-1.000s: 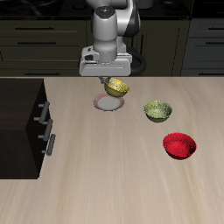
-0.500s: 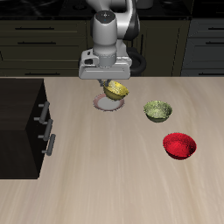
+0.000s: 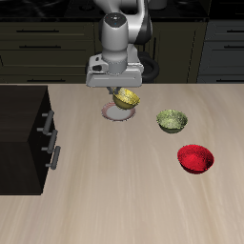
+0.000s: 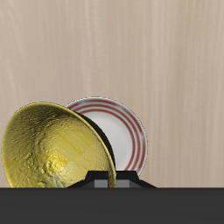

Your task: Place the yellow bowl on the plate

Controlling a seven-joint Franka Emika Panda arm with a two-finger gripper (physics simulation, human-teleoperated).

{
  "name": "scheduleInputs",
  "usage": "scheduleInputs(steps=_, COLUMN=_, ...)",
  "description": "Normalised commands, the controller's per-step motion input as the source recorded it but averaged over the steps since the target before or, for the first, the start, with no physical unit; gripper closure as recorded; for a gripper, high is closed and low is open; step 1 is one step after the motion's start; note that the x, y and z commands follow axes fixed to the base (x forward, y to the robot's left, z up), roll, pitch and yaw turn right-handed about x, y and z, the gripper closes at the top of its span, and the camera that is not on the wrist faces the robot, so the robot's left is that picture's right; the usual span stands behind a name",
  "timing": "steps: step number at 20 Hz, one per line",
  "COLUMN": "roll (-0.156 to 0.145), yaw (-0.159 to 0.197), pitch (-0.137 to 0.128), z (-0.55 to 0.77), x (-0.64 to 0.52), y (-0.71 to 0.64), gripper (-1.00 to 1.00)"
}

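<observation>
1. The gripper (image 3: 122, 90) is clamped on the rim of the yellow bowl (image 3: 127, 97), holding it tilted above the plate (image 3: 115, 113)
2. In the wrist view the yellow bowl (image 4: 58, 149) covers part of the plate (image 4: 128, 131), so it hangs off-centre
3. Judgement: centre the bowl over the plate, level it, lower until it rests, then let go; a tilted drop may slide it onto the surface (image 3: 143, 191)

I've got the yellow bowl (image 3: 127, 97) tilted up off the table, its mottled glossy inside facing sideways, hanging just over the plate (image 3: 117, 113). The plate lies flat, pale centre with pinkish-red rings.
</observation>
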Motion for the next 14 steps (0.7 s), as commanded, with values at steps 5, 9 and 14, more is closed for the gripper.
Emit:
scheduleInputs(steps=5, roll=-0.011, yaw=-0.009, pitch=0.023, z=0.01, x=0.00, y=-0.03, gripper=-1.00)
scheduleInputs(steps=9, roll=-0.002, yaw=-0.006, pitch=0.006, z=0.03, x=0.00, y=-0.02, gripper=-1.00)
scheduleInputs(steps=14, roll=0.009, yaw=-0.002, pitch=0.002, z=0.04, x=0.01, y=0.01, gripper=-1.00)
